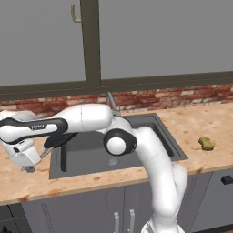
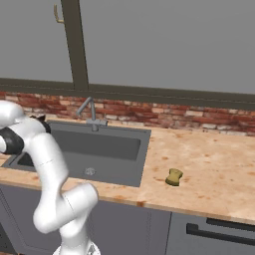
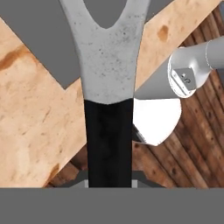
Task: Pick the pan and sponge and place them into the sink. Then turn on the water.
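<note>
My gripper (image 1: pixel 28 166) hangs over the counter just left of the sink (image 1: pixel 157 129), shut on the pan's handle. In the hand view that handle (image 3: pixel 108 87) runs up from between the fingers, black near the grip and forked grey further out. The dark pan (image 1: pixel 61 140) shows edge-on under my forearm, above the sink's left rim. The yellow-olive sponge (image 1: pixel 206 144) (image 2: pixel 174 177) lies on the counter to the right of the sink (image 2: pixel 104 144), far from the gripper. The basin holds nothing but its drain (image 2: pixel 89 171).
The slim grey faucet (image 1: pixel 112 103) (image 2: pixel 89 112) stands at the sink's back rim with no water running. A brick backsplash (image 2: pixel 189 119) and a window close off the back. My own arm crosses over the basin.
</note>
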### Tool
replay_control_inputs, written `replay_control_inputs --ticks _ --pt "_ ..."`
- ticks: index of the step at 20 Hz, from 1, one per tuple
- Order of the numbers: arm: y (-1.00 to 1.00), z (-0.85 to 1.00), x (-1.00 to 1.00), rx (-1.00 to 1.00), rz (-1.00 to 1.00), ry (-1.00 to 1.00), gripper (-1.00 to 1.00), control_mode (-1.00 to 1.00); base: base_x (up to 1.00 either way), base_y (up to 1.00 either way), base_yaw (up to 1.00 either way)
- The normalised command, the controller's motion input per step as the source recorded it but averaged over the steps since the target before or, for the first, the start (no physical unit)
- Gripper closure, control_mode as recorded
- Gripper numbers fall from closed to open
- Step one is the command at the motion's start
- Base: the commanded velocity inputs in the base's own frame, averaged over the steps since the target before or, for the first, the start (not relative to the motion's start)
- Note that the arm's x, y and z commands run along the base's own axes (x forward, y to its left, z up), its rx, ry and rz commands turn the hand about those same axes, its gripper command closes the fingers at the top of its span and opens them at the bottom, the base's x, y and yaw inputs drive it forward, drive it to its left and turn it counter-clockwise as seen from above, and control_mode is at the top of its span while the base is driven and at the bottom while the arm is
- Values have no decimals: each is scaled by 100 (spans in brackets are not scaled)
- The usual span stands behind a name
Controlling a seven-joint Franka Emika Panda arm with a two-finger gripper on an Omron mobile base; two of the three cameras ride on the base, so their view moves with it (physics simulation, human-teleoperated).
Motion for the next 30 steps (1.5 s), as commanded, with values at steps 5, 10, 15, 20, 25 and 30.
replay_control_inputs --ticks 5,10,15,20,25,30 --pt "-40 0 -8 2 -11 0 100 -100 0 0 0" --pt "-35 2 -10 1 -9 -3 100 -100 0 0 0" --pt "-24 2 -5 0 -11 -6 100 -100 0 0 0" --pt "-15 5 -1 0 -14 -7 100 -100 0 0 0" --pt "-20 3 0 0 -15 -2 100 -100 0 0 0" --pt "-18 0 0 1 -16 -2 100 -100 0 0 0"
